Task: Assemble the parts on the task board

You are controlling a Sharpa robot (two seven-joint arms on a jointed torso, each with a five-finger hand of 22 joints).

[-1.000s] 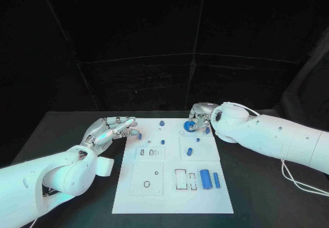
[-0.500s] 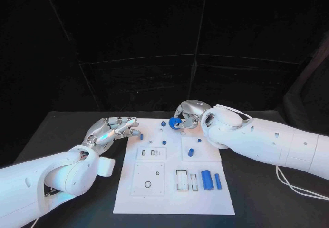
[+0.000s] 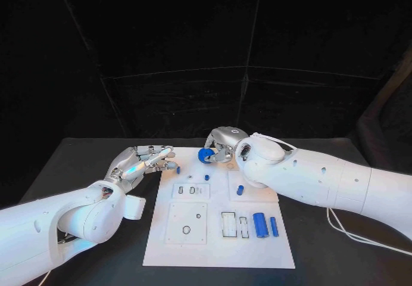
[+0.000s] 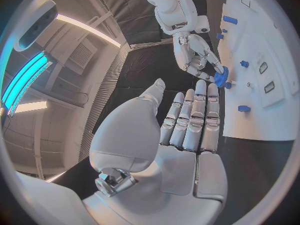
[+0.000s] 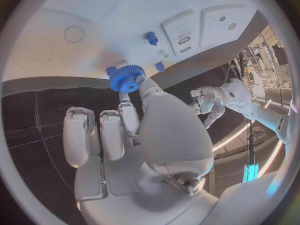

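The white task board (image 3: 219, 241) lies in the middle of the black table. My right hand (image 3: 222, 143) hovers over the board's far edge and pinches a blue toothed gear (image 3: 206, 155) between thumb and a finger. In the right wrist view the gear (image 5: 127, 78) sticks out past the fingertips of my right hand (image 5: 134, 130), above the board (image 5: 112, 15). My left hand (image 3: 140, 162) hovers by the board's far left corner with nothing in it. In the left wrist view my left hand (image 4: 187, 130) has its fingers straight, and the gear (image 4: 222, 75) shows beyond them.
Small blue pegs (image 3: 206, 177) (image 3: 239, 190) stand on the board's far half, one more (image 3: 178, 170) near my left fingers. Two blue cylinders (image 3: 259, 224) (image 3: 273, 226) lie near the board's front right, beside rectangular slots (image 3: 228, 224). Black table surrounds the board.
My right hand has carried the gear leftward along the board's far edge, toward my left hand. The left hand has stayed in place.
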